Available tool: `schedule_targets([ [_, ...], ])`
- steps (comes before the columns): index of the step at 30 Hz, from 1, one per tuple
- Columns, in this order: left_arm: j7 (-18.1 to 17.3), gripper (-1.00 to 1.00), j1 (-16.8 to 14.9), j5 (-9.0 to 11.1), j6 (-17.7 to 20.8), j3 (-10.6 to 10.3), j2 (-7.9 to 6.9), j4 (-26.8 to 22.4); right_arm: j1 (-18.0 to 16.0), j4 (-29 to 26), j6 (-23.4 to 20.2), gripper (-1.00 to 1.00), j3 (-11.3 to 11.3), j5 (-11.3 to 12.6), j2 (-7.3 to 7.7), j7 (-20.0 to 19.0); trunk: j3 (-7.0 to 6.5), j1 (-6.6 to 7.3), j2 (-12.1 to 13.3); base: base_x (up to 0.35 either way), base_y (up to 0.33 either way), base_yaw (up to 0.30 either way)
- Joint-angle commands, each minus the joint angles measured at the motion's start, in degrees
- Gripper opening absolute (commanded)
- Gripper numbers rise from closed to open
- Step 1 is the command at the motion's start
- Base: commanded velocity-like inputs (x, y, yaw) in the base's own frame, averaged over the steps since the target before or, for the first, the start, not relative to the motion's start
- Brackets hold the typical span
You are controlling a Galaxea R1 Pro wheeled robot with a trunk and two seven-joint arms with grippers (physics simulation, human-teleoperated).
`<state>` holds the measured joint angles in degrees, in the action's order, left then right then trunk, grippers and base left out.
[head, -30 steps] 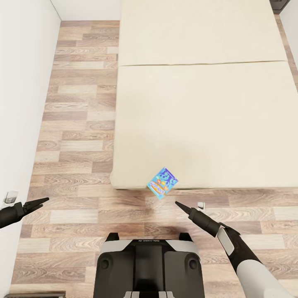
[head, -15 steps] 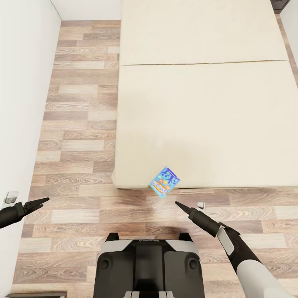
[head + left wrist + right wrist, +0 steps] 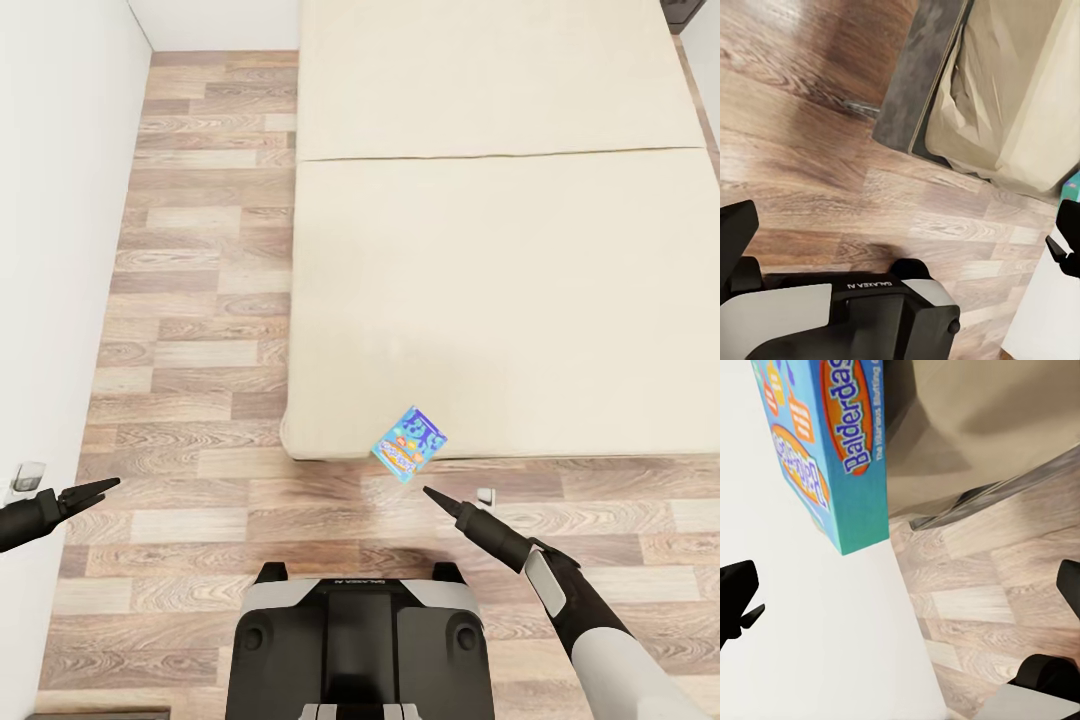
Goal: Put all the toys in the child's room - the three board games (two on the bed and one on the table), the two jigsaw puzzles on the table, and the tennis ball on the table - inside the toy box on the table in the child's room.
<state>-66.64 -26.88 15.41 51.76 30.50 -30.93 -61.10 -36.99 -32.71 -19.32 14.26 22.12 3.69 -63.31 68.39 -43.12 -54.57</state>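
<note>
One board game (image 3: 410, 444), a flat blue card box lettered Balderdash, overhangs the near edge of your cream, cloth-covered bed (image 3: 500, 300) above the wood-plank floor (image 3: 190, 330). Your right gripper (image 3: 428, 491) points toward it, apart; your left gripper (image 3: 112, 483) reaches sideways. Both are wide open

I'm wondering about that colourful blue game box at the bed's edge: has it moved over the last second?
No. The blue game box keeps its spot on the bed corner; both drift right together, so the camera moved.
</note>
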Motion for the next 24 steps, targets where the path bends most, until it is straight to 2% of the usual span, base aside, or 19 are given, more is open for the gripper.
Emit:
schedule_targets([
  [1,-0.1,1.0,0.0,0.2,0.4,0.0,-0.01,0.0,0.0,0.0,-0.5,1.0,0.1,0.3,0.0,-0.1,0.02,-0.01,0.0,0.006,0.014,0.0],
  [24,-0.1,1.0,0.0,0.2,0.4,0.0,-0.01,0.0,0.0,0.0,-0.5,1.0,0.1,0.4,0.0,-0.2,0.02,-0.01,0.0,0.047,0.04,0.0],
])
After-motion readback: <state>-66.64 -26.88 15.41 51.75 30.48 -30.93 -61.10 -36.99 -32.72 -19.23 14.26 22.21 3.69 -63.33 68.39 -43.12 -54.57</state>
